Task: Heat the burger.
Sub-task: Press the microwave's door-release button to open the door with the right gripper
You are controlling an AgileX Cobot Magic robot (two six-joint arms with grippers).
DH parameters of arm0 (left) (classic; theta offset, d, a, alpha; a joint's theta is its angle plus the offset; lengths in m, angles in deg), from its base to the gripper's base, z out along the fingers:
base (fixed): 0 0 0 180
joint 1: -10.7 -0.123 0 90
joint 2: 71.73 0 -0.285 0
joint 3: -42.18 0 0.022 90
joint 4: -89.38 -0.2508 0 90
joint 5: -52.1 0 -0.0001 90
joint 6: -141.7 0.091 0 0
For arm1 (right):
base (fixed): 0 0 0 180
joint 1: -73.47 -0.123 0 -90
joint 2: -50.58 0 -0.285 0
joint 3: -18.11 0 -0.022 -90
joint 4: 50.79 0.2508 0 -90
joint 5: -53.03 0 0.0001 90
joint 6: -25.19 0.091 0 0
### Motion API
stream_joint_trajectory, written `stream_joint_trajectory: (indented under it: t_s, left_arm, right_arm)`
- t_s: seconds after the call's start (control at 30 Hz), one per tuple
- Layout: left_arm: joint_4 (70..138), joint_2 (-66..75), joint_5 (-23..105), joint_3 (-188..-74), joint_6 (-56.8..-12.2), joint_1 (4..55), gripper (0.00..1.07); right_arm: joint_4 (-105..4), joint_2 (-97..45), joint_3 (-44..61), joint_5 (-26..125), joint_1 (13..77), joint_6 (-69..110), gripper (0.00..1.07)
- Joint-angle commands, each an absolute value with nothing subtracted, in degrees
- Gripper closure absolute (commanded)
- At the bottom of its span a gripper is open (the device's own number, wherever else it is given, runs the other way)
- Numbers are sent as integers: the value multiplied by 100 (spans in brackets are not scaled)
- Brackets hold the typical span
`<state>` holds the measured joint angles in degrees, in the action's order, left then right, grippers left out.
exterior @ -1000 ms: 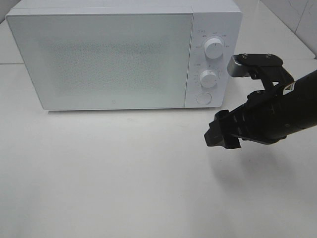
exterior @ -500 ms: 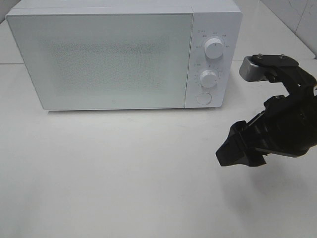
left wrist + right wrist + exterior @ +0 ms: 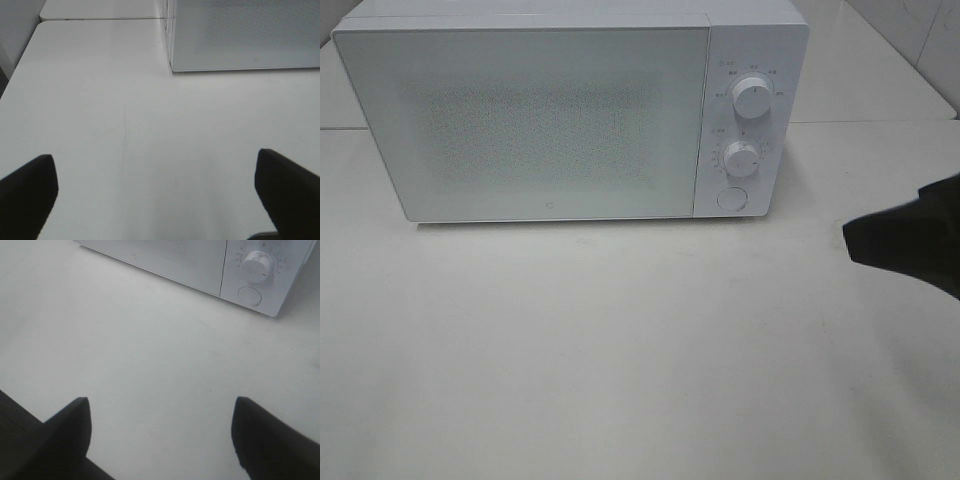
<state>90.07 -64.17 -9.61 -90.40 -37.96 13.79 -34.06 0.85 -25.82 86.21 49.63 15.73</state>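
The burger is out of view in every frame. The white microwave (image 3: 540, 110) stands at the back of the table with its door shut. In the right wrist view my right gripper (image 3: 161, 405) is open over bare table, nothing between its fingers (image 3: 65, 425), with the microwave's lower knob (image 3: 257, 265) and round button (image 3: 249, 295) ahead. In the high view only a black piece of the right arm (image 3: 915, 245) shows at the right edge. My left gripper (image 3: 155, 165) is open over bare table, with the microwave's left front corner (image 3: 172, 65) ahead.
The microwave's panel carries two white knobs (image 3: 752, 97) (image 3: 741, 158) and a round button (image 3: 731, 199). The white table (image 3: 620, 350) spreads in front of it. A table seam (image 3: 100, 18) runs behind the left side.
My right arm has drawn back to the right, away from the microwave's panel, and mostly out of the high view. Its fingers stay spread. The microwave has not moved.
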Motion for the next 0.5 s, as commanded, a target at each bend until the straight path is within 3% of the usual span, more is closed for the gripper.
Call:
stream_joint_trajectory:
  t_s: [0.03,0.27,0.33,0.5]
  left_arm:
    - [9024,-6509,-921,-9022,-3796,1374,6]
    - [9024,-6509,-921,-9022,-3796,1374,6]
    - [9024,-6509,-921,-9022,-3796,1374,6]
    - [9024,-6509,-921,-9022,-3796,1374,6]
  right_arm:
    - [-3452,710,-2972,8603,4980,1619,32]
    - [-3441,1695,-3407,8621,5124,1963,32]
    - [-3549,2194,-3424,8941,5622,2140,32]
    - [-3658,2933,-3419,9148,6161,2238,32]
